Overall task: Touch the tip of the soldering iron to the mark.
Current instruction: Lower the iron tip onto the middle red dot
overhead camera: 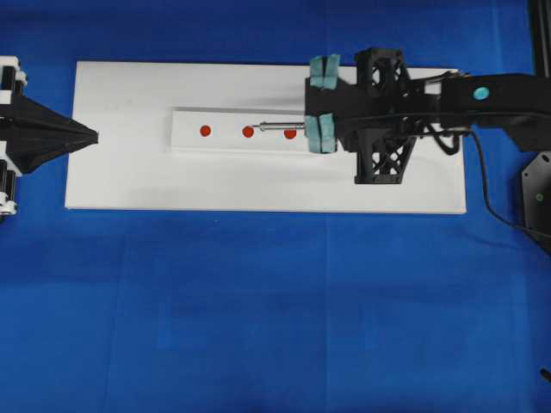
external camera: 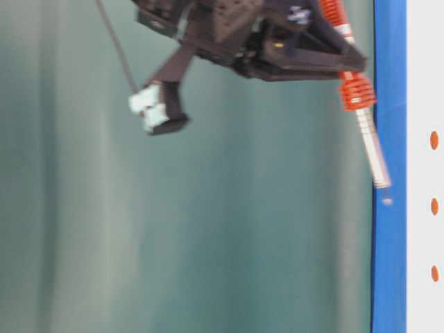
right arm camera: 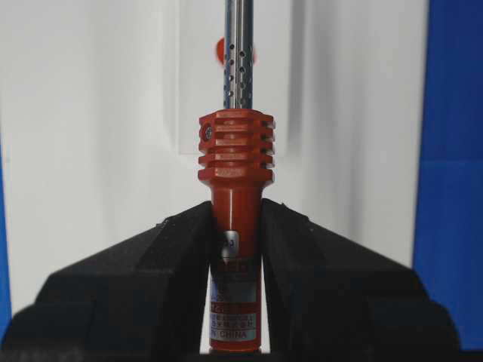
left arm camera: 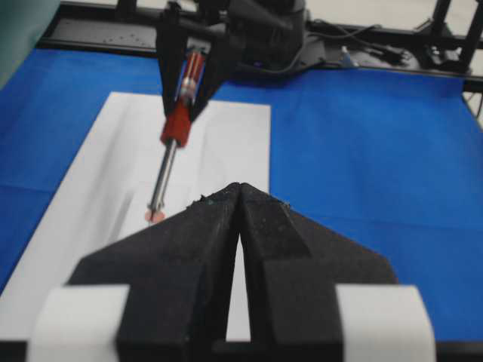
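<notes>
Overhead, soldering iron (right arm camera: 235, 226) in right claw (right arm camera: 235, 249) above white block (overhead camera: 189, 120).

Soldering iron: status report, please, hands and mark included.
Right hand shut on iron; left hand shut, empty, parked at board edge. Tip between middle and right dots, short of mark. Path clear.

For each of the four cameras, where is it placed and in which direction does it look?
Overhead: above, looking straight down at the white board; both arms show.
Table-level: image turned sideways, low by the board; right gripper holds the soldering iron.
Left wrist: behind the shut left gripper, facing the right arm.
Right wrist: behind the right gripper's fingers, looking along the iron's shaft toward the white block.
Shared: all four views show the iron; three show red dots.
</notes>
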You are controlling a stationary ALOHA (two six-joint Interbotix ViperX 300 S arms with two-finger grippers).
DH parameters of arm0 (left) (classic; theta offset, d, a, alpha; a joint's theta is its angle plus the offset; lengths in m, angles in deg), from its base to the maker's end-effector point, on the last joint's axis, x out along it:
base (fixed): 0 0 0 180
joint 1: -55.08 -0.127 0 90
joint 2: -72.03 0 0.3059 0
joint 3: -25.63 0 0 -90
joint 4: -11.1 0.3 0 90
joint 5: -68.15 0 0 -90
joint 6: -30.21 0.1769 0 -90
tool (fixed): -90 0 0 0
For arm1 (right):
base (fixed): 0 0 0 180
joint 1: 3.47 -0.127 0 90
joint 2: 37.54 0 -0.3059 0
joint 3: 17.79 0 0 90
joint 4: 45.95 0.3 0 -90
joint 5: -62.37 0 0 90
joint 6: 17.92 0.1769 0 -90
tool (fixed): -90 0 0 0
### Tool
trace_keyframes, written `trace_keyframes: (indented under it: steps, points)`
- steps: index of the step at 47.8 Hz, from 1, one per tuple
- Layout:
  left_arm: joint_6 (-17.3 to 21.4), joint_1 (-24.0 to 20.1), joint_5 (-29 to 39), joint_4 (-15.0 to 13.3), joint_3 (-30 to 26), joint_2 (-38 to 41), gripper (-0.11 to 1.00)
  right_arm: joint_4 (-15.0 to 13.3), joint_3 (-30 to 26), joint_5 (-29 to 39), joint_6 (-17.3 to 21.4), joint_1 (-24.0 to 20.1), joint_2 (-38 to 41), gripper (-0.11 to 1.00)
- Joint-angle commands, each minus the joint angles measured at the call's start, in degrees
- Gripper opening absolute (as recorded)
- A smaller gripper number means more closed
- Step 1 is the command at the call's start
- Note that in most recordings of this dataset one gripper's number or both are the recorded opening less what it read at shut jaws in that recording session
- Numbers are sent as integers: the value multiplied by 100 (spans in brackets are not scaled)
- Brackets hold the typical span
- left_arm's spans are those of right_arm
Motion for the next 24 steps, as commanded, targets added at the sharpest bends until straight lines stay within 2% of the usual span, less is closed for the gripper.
trace_keyframes:
  steps: [1, 24]
  points:
    - [0, -18, -26, 9, -44, 26, 0, 9, 0, -202, 9, 0, 44, 6]
    - [0, -18, -26, 9, -26, 26, 0, 9, 176, -835, 18, 193, 501, 6]
